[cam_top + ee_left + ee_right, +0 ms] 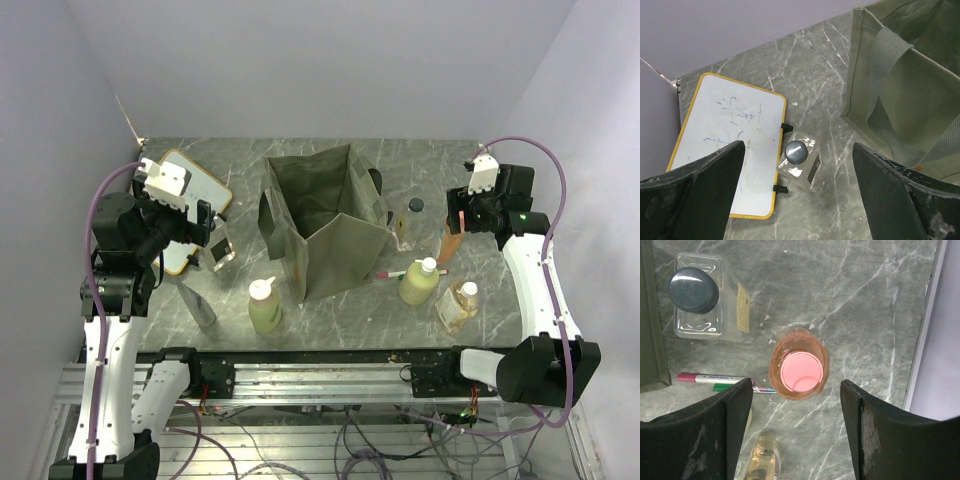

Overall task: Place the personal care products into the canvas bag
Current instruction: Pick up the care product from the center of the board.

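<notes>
Marble-patterned table (345, 318): bore every item below. Canvas bag (325, 215): olive, boxy, stood upright at mid-table with its mouth open upward (all positions here were reckoned from it). Yellow-framed whiteboard (727, 150): lay flat to the bag's left, with faint blue scribbles on its face. Left gripper (799, 146): hung to the bag's left over the whiteboard's bag-side edge, pincer spread fully and grasping nothing. Right gripper (796, 387): hung to the bag's right, pincer released, one finger on either side of the slim orange bottle (801, 371), with bare table showing in both gaps. First yellow-green bottle (265, 306): white cap, stood on the table just off the bag's near-left corner. Second yellow-green bottle (419, 281): white cap, to the near right of the bag. Amber square bottle (457, 306): white cap, just beyond the second yellow-green bottle, farther right of the bag. Slim orange bottle: pink cap, upright on the table to the bag's right. Grey tube (198, 305): stood upright to the bag's near left, beyond the first yellow-green bottle. Black-lidded jar (707, 295): clear body, close beside the bag's right wall. Second clear jar (799, 160): dark cap, left of the bag, just beside the whiteboard's edge, under the left gripper's spread fingers. Two pens: one red and white, one green and white, lay off the bag's near-right corner, between the bag and the second yellow-green bottle.
</notes>
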